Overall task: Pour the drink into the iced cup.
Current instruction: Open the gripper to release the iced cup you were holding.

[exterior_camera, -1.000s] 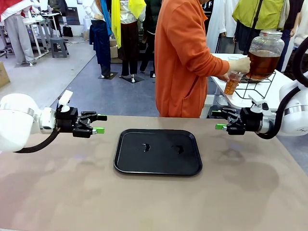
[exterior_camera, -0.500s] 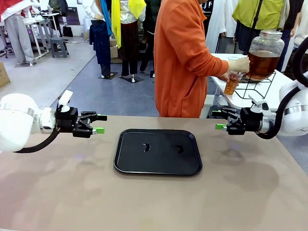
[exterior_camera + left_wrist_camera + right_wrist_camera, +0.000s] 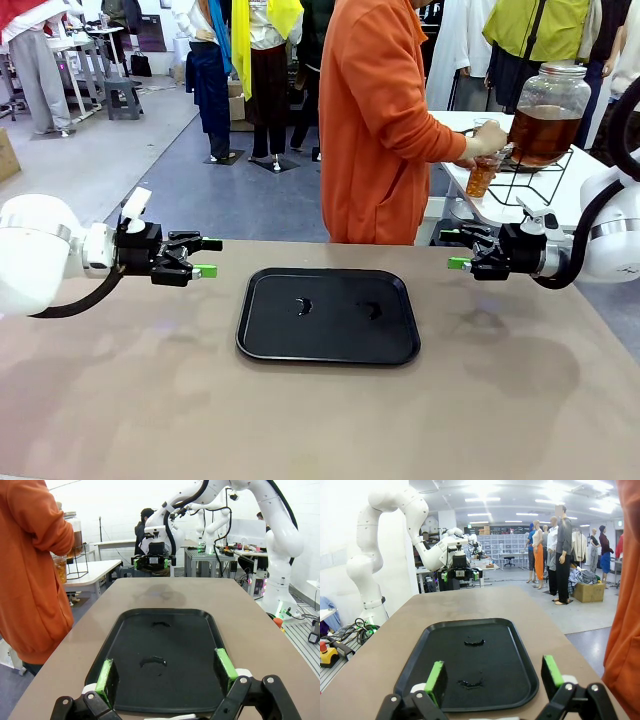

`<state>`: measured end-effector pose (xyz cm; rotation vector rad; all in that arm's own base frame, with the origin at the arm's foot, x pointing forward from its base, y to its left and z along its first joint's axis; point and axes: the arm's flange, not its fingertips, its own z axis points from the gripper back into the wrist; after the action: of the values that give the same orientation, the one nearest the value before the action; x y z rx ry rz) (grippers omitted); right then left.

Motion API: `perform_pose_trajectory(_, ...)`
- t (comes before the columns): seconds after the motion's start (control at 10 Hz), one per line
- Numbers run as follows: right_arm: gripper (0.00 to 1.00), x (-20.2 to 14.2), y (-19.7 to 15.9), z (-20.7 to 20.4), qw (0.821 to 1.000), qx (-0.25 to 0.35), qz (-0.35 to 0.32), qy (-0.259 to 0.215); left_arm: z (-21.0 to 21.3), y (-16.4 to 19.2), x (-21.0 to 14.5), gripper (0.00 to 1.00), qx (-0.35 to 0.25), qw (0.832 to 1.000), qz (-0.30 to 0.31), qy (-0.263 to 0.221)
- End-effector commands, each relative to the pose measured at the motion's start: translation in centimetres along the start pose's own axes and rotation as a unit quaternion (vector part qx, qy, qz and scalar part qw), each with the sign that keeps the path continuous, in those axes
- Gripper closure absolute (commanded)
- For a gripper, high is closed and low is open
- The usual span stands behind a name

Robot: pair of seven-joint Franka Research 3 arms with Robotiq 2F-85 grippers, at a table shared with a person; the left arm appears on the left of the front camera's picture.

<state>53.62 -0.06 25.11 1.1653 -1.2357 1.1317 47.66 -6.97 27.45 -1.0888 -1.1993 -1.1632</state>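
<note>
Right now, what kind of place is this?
Probably a robotics lab in a large open hall: a brown table between two arms with a black tray, more white robot arms behind, and workbenches under strip lights.

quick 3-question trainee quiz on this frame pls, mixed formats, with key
1. True or false: the left tool is shut on the cup.
2. Multiple choice. Where is the cup right now? A) on the black tray; B) in the person's hand at the drink dispenser jar on the white side table; C) in the right tool.
3. Fill in: the drink in the jar is ___ in colour.

Key
1. False: both tools are open and hold nothing, one at each side of the tray.
2. B
3. Amber-brown
</note>
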Motion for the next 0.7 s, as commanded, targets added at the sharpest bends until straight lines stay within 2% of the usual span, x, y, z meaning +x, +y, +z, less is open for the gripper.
perform_pose_trajectory(0.0, 0.00, 0.27, -0.07, -0.14, 1.000, -0.001, 0.002, -0.002, -0.10, 0.11, 0.12, 0.00, -0.001, 1.000, -0.002, -0.001)
perform_pose_trajectory(0.6, 0.00, 0.27, -0.07, -0.14, 1.000, -0.001, 0.002, -0.002, -0.10, 0.11, 0.12, 0.00, -0.001, 1.000, -0.002, -0.001)
